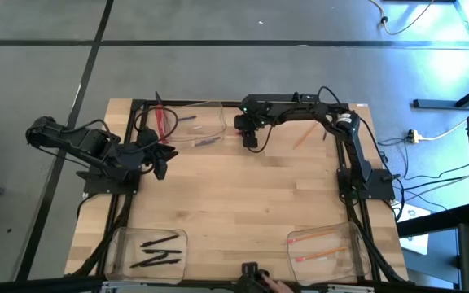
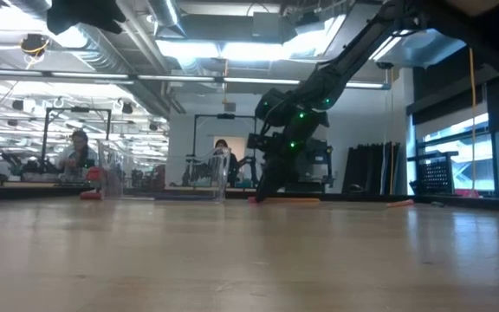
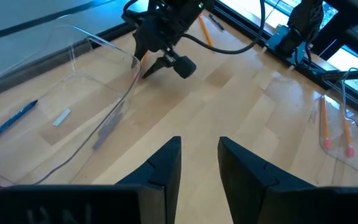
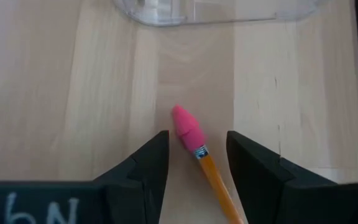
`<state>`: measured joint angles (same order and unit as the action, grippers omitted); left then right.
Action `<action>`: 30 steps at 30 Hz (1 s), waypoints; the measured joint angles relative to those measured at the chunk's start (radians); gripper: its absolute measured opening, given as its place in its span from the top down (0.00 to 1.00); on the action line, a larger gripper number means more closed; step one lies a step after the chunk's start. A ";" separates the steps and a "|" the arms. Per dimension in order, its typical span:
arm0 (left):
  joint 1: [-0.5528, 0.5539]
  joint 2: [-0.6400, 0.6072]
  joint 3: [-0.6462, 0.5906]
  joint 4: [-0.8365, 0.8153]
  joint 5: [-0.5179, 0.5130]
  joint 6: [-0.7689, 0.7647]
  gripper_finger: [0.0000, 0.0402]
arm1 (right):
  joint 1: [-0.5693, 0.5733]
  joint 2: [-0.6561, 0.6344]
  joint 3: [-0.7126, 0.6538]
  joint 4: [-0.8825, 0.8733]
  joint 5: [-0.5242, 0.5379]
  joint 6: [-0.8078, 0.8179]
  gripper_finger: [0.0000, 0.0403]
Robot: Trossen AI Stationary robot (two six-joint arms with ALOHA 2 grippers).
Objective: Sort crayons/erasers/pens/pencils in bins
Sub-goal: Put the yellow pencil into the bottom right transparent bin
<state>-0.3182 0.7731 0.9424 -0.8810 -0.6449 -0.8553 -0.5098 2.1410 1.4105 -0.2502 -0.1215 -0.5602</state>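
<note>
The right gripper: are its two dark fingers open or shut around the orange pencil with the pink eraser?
Open. The right gripper straddles the orange pencil with the pink eraser, with gaps visible on both sides.

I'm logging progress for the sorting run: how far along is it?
Done: slim black pens lie in one clear plastic bin, two orange pencils in another, bluish-purple crayons in the third. In hand: the right hand, open, straddles a pink-tipped orange pencil on the wooden table. Left: that pencil, another and a small dark item. The left hand waits.
</note>
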 joint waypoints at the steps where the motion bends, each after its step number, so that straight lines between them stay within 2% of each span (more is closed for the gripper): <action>1: 0.000 0.000 0.000 0.000 -0.001 0.002 0.76 | -0.001 0.000 0.000 -0.005 -0.001 0.000 0.60; 6: 0.000 0.000 0.000 0.000 -0.001 0.002 0.76 | -0.008 0.000 0.000 -0.015 -0.021 -0.002 0.60; 10: 0.000 0.000 0.000 0.000 -0.001 0.002 0.76 | -0.024 0.000 0.000 -0.030 -0.144 -0.026 0.60; 17: 0.000 0.000 0.000 0.000 -0.001 0.002 0.76 | -0.025 0.000 0.000 -0.023 -0.144 -0.022 0.60; 30: 0.000 0.000 0.000 0.000 -0.002 0.002 0.76 | -0.024 0.010 0.005 -0.115 -0.146 -0.021 0.61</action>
<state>-0.3183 0.7731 0.9424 -0.8814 -0.6464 -0.8536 -0.5336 2.1514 1.4150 -0.3654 -0.2678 -0.5812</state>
